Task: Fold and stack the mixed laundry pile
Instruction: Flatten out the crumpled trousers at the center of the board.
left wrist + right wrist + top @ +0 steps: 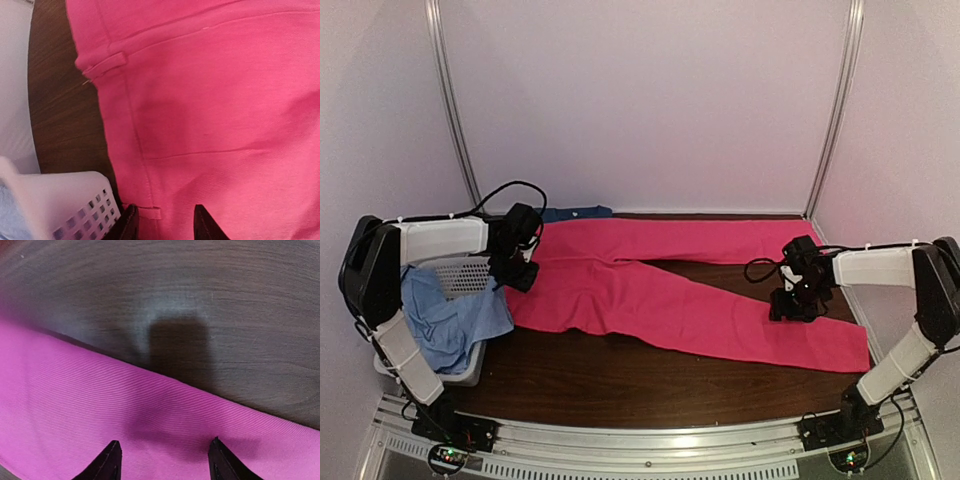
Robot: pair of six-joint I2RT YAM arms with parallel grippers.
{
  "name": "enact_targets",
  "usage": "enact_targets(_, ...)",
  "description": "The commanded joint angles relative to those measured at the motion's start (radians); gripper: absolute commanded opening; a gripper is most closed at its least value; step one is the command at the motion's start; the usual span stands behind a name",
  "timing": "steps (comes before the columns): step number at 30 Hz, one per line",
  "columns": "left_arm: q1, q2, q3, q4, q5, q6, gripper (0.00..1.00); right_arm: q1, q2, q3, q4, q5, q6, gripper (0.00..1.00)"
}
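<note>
Magenta-pink trousers (650, 285) lie spread across the dark table, waistband to the left and both legs running right. My left gripper (515, 272) is down at the waistband's left edge. In the left wrist view its jaws (165, 210) stand apart on either side of a belt loop (150, 213), with pink cloth between the tips. My right gripper (790, 305) hovers over the near leg. Its jaws (165, 441) are open above the leg's far edge. A pale light-blue cloth (450, 315) drapes over the basket. A dark blue garment (575, 212) peeks out behind the waistband.
A white slotted plastic basket (465, 275) stands at the left edge of the table, right beside my left gripper, and its corner (85, 210) shows in the left wrist view. Bare dark wood (620, 375) lies in front of the trousers. White walls enclose the table.
</note>
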Motion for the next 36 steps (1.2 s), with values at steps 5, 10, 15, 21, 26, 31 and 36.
enact_targets(5, -0.039, 0.102, 0.057, 0.05, 0.137, 0.103, 0.34, -0.033, 0.202, 0.108, -0.069, 0.184, -0.05, 0.52)
enact_targets(10, -0.103, 0.166, 0.037, 0.042, 0.149, 0.115, 0.34, -0.071, 0.308, 0.217, -0.101, 0.252, -0.101, 0.52)
enact_targets(15, -0.157, 0.215, 0.001, 0.027, 0.196, 0.116, 0.3, -0.109, 0.385, 0.317, -0.115, 0.296, -0.143, 0.53)
enact_targets(21, -0.236, 0.202, -0.048, -0.01, 0.288, 0.176, 0.28, -0.176, 0.384, 0.367, -0.118, 0.289, -0.183, 0.53)
enact_targets(26, -0.283, 0.141, -0.096, -0.087, 0.334, 0.185, 0.28, -0.202, 0.344, 0.352, -0.135, 0.286, -0.185, 0.54)
enact_targets(31, -0.268, 0.053, -0.096, -0.182, 0.293, 0.148, 0.29, -0.202, 0.278, 0.305, -0.17, 0.292, -0.191, 0.54)
enact_targets(36, -0.173, -0.021, -0.082, -0.232, 0.231, 0.094, 0.3, -0.202, 0.231, 0.297, -0.173, 0.263, -0.185, 0.56)
